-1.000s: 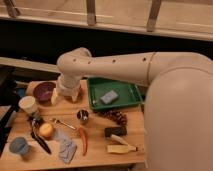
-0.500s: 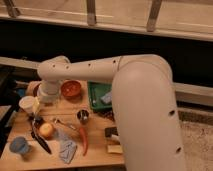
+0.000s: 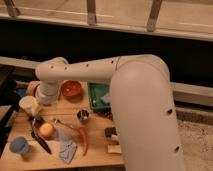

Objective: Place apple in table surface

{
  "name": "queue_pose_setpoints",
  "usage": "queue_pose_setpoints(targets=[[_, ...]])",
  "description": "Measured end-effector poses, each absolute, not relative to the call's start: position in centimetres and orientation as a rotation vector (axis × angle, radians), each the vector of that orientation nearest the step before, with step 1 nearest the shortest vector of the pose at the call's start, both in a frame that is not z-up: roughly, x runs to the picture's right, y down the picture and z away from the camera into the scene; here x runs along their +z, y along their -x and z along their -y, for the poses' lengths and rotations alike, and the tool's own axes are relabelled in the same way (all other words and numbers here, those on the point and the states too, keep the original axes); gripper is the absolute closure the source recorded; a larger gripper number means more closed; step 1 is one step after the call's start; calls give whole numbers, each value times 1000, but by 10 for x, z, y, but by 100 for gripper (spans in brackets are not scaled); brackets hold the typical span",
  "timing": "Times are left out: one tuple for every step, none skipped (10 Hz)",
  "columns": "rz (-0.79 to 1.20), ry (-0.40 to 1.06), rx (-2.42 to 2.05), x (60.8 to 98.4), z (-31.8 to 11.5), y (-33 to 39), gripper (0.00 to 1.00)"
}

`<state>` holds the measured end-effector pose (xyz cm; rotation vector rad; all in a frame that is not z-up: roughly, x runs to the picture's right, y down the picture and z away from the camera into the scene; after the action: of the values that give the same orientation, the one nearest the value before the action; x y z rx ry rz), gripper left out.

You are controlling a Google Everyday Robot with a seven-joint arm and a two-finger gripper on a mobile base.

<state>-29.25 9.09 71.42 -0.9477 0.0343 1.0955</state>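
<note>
The apple (image 3: 46, 130), small and orange-yellow, lies on the light wooden table surface (image 3: 97, 156) at front left, with nothing gripping it. My white arm sweeps in from the right, bends at the far left and drops toward the table. The gripper (image 3: 36, 119) hangs dark below the wrist, just left of and slightly behind the apple, well above the planks. It holds nothing that I can see, and its jaws stand open. A black utensil (image 3: 42, 143) lies right under and beside it, which makes the fingertips hard to pick out.
Around the apple are a white cup (image 3: 27, 104), a blue cup (image 3: 19, 146), a grey cloth (image 3: 66, 150), a red chili pepper (image 3: 83, 141) and a steel cup (image 3: 83, 116). An orange bowl (image 3: 71, 89) and a green tray (image 3: 96, 95) sit behind. Dark blocks (image 3: 111, 133) lie by the arm.
The arm has swung left and forward, carrying the wrist from above the back of the table a little lower and to the left, behind the apple. The apple has not moved.
</note>
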Motion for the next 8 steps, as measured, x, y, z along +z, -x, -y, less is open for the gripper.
queue_pose_setpoints(targets=[[-61, 948, 1092, 717, -95, 296, 34], [-95, 955, 1092, 726, -105, 298, 34], [-135, 961, 1099, 739, -114, 293, 34], [-160, 971, 1103, 748, -122, 292, 34], [-193, 987, 1104, 757, -134, 291, 34], [-225, 1006, 1112, 765, -144, 288, 34], [-248, 1022, 1122, 771, -151, 285, 34], [-266, 1042, 1122, 775, -160, 287, 34]])
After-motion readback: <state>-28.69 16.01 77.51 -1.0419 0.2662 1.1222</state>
